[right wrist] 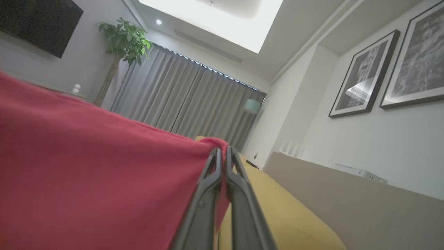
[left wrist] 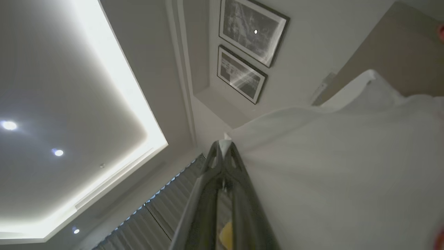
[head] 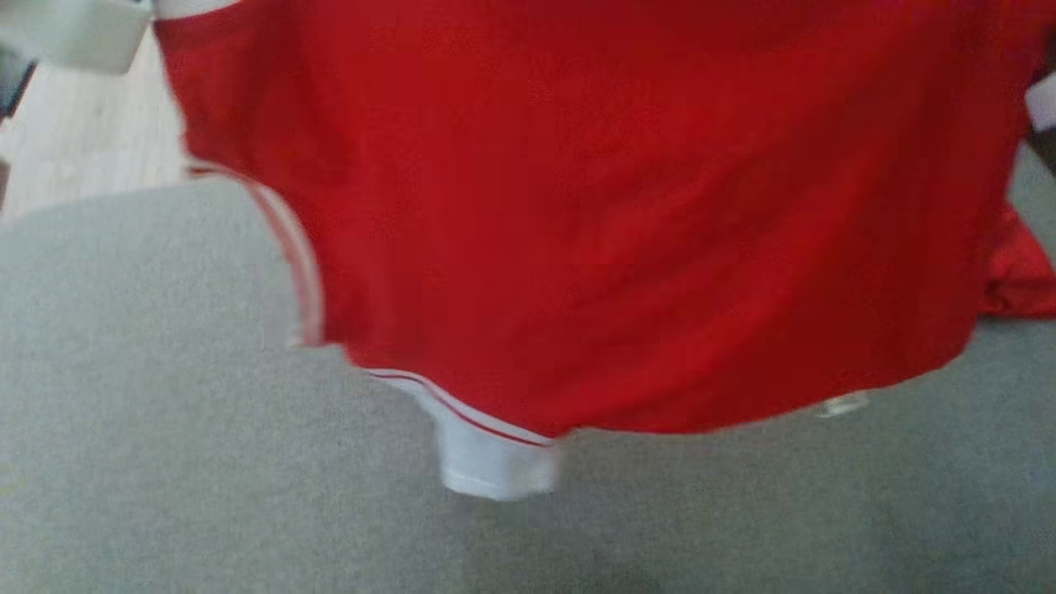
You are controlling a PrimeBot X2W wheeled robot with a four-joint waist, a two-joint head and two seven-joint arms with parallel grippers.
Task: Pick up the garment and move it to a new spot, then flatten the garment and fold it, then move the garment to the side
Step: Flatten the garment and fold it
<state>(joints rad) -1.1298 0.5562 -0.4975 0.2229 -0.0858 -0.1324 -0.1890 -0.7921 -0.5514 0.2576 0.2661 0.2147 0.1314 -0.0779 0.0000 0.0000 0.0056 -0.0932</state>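
Observation:
The garment (head: 627, 214), red with white striped trim and a white cuff (head: 495, 466), hangs spread out above a grey padded surface (head: 148, 429). Its lower hem is blurred. In the right wrist view my right gripper (right wrist: 223, 151) is shut on a corner of the red garment (right wrist: 97, 166), which stretches away to the left. In the left wrist view my left gripper (left wrist: 224, 144) is shut on an edge of pale fabric (left wrist: 340, 166) that spreads to the right; it looks like the garment's white part. Both sets of fingers point upward toward the ceiling.
A pale forearm (head: 74, 33) shows at the head view's top left, above a strip of wood floor (head: 82, 124). Framed pictures (left wrist: 251, 31) hang on the wall. Grey curtains (right wrist: 187, 104), a plant (right wrist: 125, 38) and a yellow cushion (right wrist: 277, 208) stand around.

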